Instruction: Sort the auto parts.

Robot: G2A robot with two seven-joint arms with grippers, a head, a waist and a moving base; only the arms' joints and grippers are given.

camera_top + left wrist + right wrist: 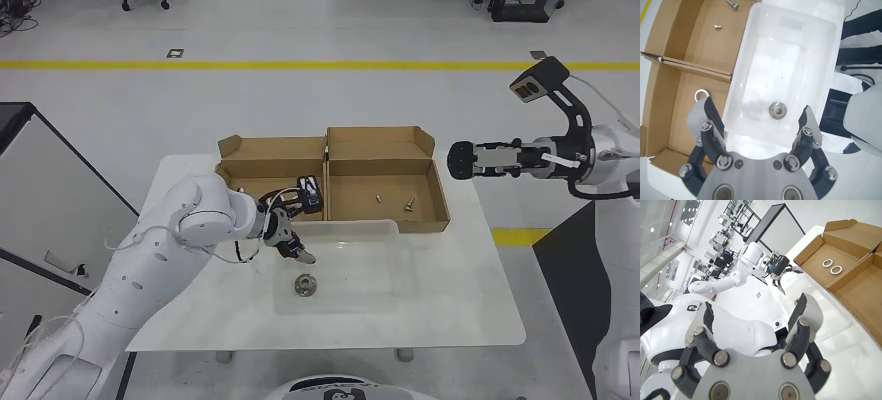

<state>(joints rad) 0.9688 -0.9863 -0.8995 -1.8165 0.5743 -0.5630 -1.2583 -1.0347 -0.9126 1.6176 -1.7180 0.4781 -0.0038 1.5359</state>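
Metal by its look, the small collar (778, 110) was likely stiff, slick and heavy for its size, best pinched across its wide rim. It lay flat in the white tray (835, 34), just ahead of the left claw (758, 110), whose jaws stood wide apart, not touching it. The right claw (755, 304), also spread and empty, hung well away.
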